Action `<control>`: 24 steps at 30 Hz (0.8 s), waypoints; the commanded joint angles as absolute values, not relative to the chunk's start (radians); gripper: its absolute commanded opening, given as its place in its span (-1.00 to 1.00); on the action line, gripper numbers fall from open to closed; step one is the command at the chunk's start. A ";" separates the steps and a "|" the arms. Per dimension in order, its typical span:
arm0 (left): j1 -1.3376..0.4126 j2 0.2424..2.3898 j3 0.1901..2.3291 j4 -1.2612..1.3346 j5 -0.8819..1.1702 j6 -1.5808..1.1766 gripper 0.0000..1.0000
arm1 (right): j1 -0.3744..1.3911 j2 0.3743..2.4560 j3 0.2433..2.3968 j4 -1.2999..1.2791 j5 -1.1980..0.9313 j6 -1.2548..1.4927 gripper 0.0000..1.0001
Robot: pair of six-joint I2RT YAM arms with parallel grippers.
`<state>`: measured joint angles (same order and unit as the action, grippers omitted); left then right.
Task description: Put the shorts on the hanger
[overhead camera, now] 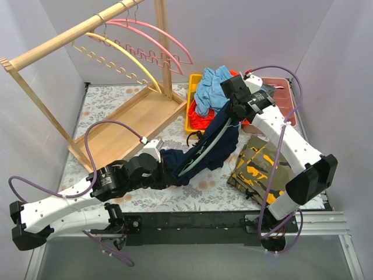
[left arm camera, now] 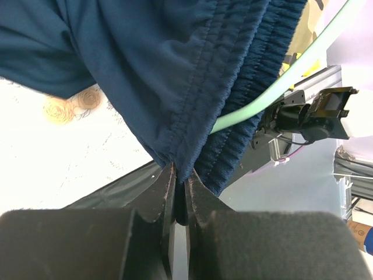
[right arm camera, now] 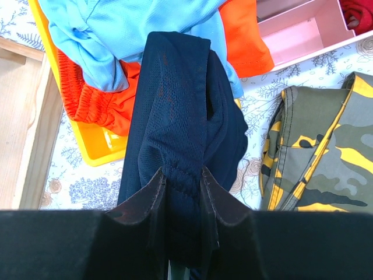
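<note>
The dark navy shorts (overhead camera: pixel 215 146) hang stretched between my two grippers above the table's middle. The pale mint-green hanger (overhead camera: pixel 205 148) runs through them, its arc showing against the fabric, and it also shows in the left wrist view (left arm camera: pixel 303 61). My left gripper (overhead camera: pixel 166 170) is shut on the lower edge of the shorts (left arm camera: pixel 175 87) by the elastic waist. My right gripper (overhead camera: pixel 233 108) is shut on the upper bunched waistband of the shorts (right arm camera: pixel 175 116), held higher. The hanger's hook is hidden.
A wooden rack (overhead camera: pixel 76 32) at the back left carries a yellow hanger (overhead camera: pixel 125 55) and pink hangers (overhead camera: pixel 157 38). A yellow bin (overhead camera: pixel 194 114) holds light blue (overhead camera: pixel 211 87) and orange clothes. A pink bin (overhead camera: pixel 280 96) stands at the back right. A camouflage garment (overhead camera: pixel 262 166) lies at the right.
</note>
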<state>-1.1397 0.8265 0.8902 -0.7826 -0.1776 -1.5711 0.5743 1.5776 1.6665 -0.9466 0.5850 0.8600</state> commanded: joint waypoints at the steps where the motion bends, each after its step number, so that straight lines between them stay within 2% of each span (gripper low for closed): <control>1: -1.150 0.759 0.862 -1.008 -0.066 -1.575 -1.00 | 0.522 1.563 1.740 -0.836 0.861 0.831 -0.97; 8: -1.150 0.807 0.965 -0.973 -0.035 -1.545 -1.00 | 0.538 1.582 1.772 -0.861 0.864 0.842 -0.97; 16: -1.150 0.960 1.055 -0.703 0.051 -1.505 -1.00 | 0.661 1.654 1.835 -0.951 0.896 0.920 -0.97; 22: -1.147 1.051 1.014 -0.562 -0.092 -1.480 -0.99 | 0.677 1.625 1.822 -0.948 0.753 0.943 -0.97; 24: -1.138 1.069 1.025 -0.500 -0.115 -1.470 -0.89 | 0.678 1.623 1.818 -0.975 0.694 0.965 -0.97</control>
<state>-1.1412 1.0679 1.0145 -0.6220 -0.0750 -1.5070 0.6884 1.6623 1.7809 -0.9981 0.7097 0.8921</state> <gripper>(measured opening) 0.043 0.283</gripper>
